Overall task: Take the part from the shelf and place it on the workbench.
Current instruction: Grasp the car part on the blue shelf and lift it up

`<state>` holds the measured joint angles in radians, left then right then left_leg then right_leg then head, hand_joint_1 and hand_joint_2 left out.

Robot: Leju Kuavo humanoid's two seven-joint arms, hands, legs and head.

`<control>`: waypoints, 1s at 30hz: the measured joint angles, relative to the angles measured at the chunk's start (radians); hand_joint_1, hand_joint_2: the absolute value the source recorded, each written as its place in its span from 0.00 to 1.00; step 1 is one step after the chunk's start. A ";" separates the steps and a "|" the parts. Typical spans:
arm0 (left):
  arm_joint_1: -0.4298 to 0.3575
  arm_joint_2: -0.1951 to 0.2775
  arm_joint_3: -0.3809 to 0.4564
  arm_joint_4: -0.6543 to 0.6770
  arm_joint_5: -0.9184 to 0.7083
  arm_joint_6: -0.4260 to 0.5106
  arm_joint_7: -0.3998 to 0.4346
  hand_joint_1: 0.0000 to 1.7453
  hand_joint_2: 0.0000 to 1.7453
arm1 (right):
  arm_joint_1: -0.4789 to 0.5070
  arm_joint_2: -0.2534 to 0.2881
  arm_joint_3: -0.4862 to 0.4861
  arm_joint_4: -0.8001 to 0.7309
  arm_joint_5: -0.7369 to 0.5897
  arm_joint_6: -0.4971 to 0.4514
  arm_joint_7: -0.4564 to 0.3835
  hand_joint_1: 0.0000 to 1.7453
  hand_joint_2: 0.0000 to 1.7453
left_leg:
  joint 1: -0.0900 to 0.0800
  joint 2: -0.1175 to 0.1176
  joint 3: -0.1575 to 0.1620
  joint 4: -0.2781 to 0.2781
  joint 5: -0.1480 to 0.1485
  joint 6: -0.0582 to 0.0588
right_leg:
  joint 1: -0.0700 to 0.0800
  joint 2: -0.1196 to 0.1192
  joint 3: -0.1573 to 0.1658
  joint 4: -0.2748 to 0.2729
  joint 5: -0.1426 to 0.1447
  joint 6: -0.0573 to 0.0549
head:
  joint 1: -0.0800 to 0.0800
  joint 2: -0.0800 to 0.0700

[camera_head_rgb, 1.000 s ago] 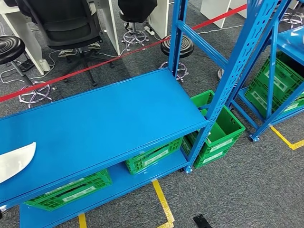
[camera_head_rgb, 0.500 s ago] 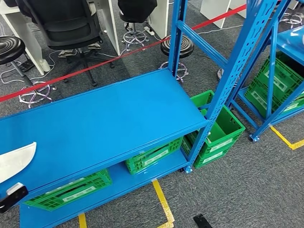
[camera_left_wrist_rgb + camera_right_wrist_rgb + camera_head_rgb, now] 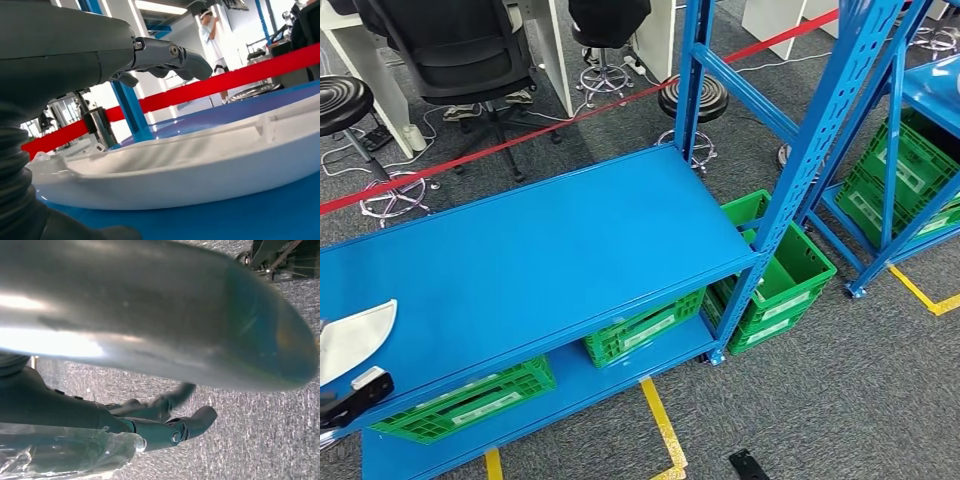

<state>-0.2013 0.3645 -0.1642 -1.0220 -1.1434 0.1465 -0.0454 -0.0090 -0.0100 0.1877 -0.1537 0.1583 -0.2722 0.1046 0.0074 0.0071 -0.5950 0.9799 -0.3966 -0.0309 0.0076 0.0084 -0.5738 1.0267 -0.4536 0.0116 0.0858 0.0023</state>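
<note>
White part (image 3: 354, 340) flat on blue shelf (image 3: 546, 260); left hand (image 3: 354, 395) just beside it, fingers spread, empty.

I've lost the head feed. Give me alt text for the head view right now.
A white curved part lies at the left end of a blue shelf, with the robot's left hand just at its near edge, not yet gripping it. Green crates sit on the level below, above grey carpet.

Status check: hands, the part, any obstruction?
Left hand open at shelf edge, beside white part, not gripping. Right hand empty, over carpet. Part flat on shelf. Nothing blocking.
</note>
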 joint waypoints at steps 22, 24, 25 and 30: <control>-0.006 0.001 -0.031 0.041 0.010 -0.002 0.017 1.00 1.00 | 0.005 -0.008 -0.002 0.000 -0.024 -0.010 -0.006 0.00 0.00 | 0.000 0.000 0.000 0.000 0.000 0.000 | 0.000 0.000 0.000 0.000 0.000 0.000 | 0.000 0.000; -0.004 0.003 -0.029 0.041 0.027 -0.005 0.008 1.00 1.00 | 0.005 -0.008 -0.003 0.000 -0.027 -0.012 -0.007 0.00 0.00 | 0.000 0.000 0.000 0.000 0.000 0.000 | 0.000 0.000 0.000 0.000 0.000 0.000 | 0.000 0.000; -0.002 0.004 -0.027 0.040 0.044 -0.007 -0.001 1.00 1.00 | 0.006 -0.008 -0.003 0.000 -0.029 -0.012 -0.007 0.00 0.00 | 0.000 0.000 0.000 0.000 0.000 0.000 | 0.000 0.000 0.000 0.000 0.000 0.000 | 0.000 0.000; 0.032 -0.045 0.042 -0.024 0.373 -0.056 -0.167 1.00 1.00 | 0.008 -0.008 -0.005 0.000 -0.038 -0.015 -0.010 0.00 0.00 | 0.000 0.000 0.000 0.000 0.001 0.000 | -0.001 -0.001 0.000 0.000 0.000 0.000 | 0.000 0.000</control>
<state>-0.1695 0.3191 -0.1218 -1.0462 -0.7704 0.0906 -0.2124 -0.0006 -0.0185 0.1826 -0.1537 0.1204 -0.2868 0.0943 0.0070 0.0069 -0.5951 0.9799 -0.3960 -0.0305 0.0068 0.0076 -0.5737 1.0267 -0.4536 0.0116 0.0858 0.0023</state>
